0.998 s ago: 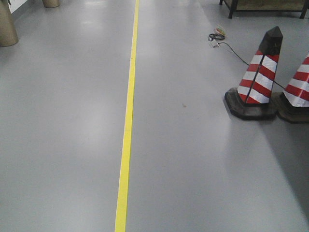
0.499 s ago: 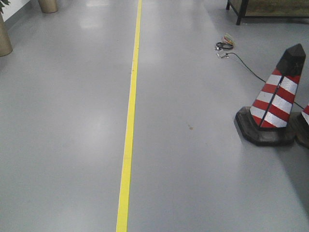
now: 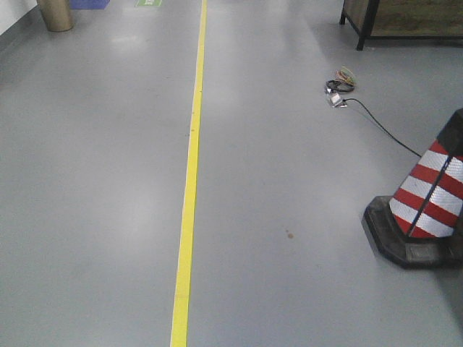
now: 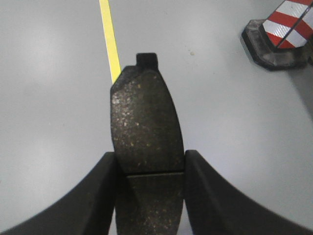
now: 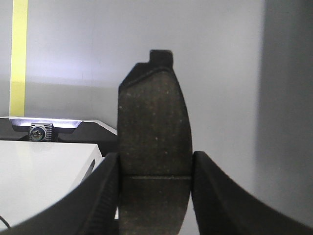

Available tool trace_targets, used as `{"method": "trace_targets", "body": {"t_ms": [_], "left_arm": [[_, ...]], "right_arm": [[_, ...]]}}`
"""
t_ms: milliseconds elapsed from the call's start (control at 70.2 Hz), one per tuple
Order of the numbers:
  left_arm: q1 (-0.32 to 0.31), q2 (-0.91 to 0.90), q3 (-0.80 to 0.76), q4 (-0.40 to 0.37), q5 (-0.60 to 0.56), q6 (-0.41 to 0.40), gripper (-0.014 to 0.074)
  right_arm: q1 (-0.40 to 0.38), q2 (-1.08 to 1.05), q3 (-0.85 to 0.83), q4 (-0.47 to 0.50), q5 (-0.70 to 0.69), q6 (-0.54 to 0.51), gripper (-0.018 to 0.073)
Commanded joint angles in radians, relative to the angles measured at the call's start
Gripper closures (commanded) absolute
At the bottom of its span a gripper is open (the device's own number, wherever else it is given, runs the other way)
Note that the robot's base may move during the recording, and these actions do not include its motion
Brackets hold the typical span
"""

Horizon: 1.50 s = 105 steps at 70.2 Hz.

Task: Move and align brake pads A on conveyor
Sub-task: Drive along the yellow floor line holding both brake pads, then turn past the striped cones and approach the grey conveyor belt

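1. The left gripper (image 4: 149, 169) is pinching a brake pad (image 4: 145, 127) between its two black fingers (image 4: 105, 186), which press on the pad's long edges at its centre groove; the pad sticks out past the fingertips, tab end forward.
2. The right gripper (image 5: 155, 174) is clamped the same way on a second pad (image 5: 155, 127), with each finger (image 5: 105, 188) tight against one side at the groove.
3. Beneath both pads is bare grey floor (image 3: 94, 181), with a yellow line (image 3: 189, 181) running ahead and a striped cone (image 3: 427, 202) off to the right.
4. No conveyor shows in any view, so this looks like the carrying stage: both pads in hand, the base travelling.
5. Next, I judge, the base must reach the belt. Then each arm must lower its pad flat onto it and release, squared with its neighbour.
6. A firm grip matters while rolling, since each pad is held only by its edges.
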Motion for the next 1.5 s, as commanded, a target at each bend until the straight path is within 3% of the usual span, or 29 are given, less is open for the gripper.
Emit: {"method": "trace_targets", "body": {"t_ms": [0, 1482], "left_arm": [[-0.003, 0.002, -0.031, 0.006, -0.071, -0.001, 0.0603], [-0.003, 0.002, -0.031, 0.006, -0.07, -0.001, 0.0603]], "right_arm": [[-0.007, 0.001, -0.029, -0.027, 0.038, -0.007, 0.0541], [-0.007, 0.001, -0.029, -0.027, 0.028, -0.007, 0.0541]]}}
